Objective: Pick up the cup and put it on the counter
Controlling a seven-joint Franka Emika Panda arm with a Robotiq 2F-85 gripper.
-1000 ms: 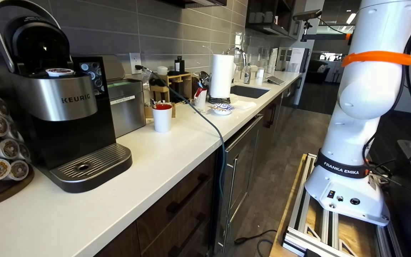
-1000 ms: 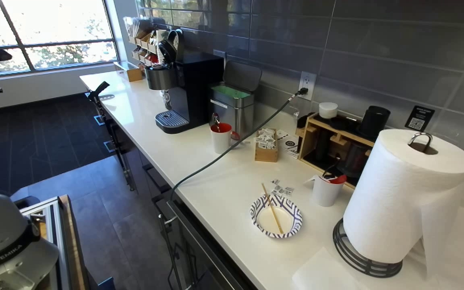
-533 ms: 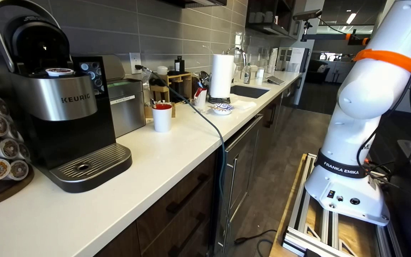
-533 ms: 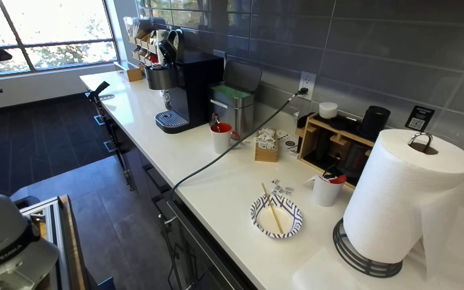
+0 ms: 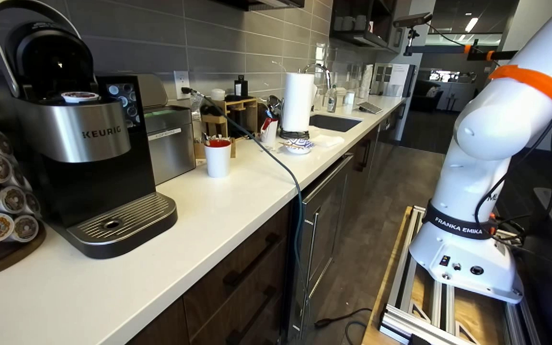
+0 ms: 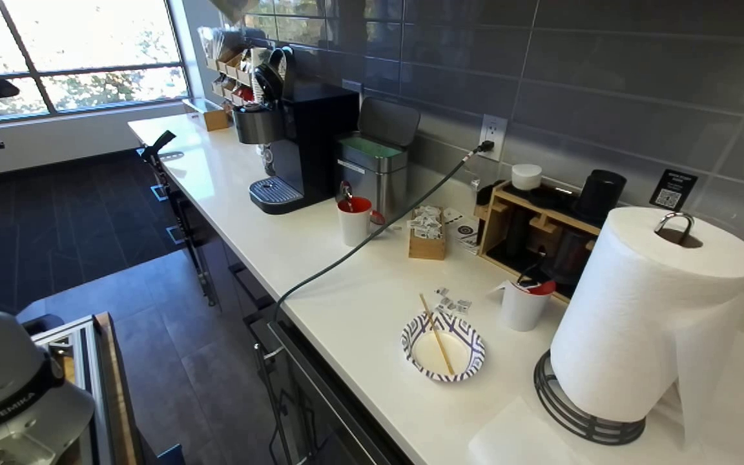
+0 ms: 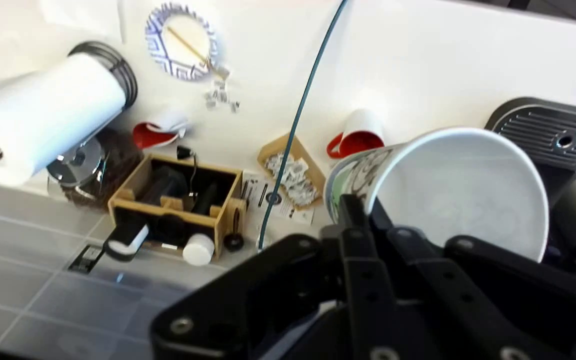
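Note:
My gripper (image 7: 365,202) shows only in the wrist view and is shut on the rim of a cup (image 7: 458,190). One finger (image 7: 353,212) is outside the cup wall and the other is inside. The cup is white inside, printed outside, and tilted with its mouth toward the wrist camera. It is held above the counter (image 7: 443,60). The off-white counter also shows in both exterior views (image 5: 209,225) (image 6: 320,316). A blurred tan thing (image 6: 233,8) shows at the top edge in an exterior view; I cannot tell what it is.
Two white mugs with red insides stand on the counter, one near the coffee machine (image 6: 320,135) (image 6: 354,229), one near the paper towel roll (image 6: 650,316) (image 6: 522,313). A dark cable (image 6: 372,236) crosses above the counter. A paper bowl (image 6: 472,352) and wooden organiser (image 7: 228,200) stand there too.
The arm's upper part has leaned to the right in an exterior view. A blurred tan thing has come in at the top edge of an exterior view. The counter's items have not moved.

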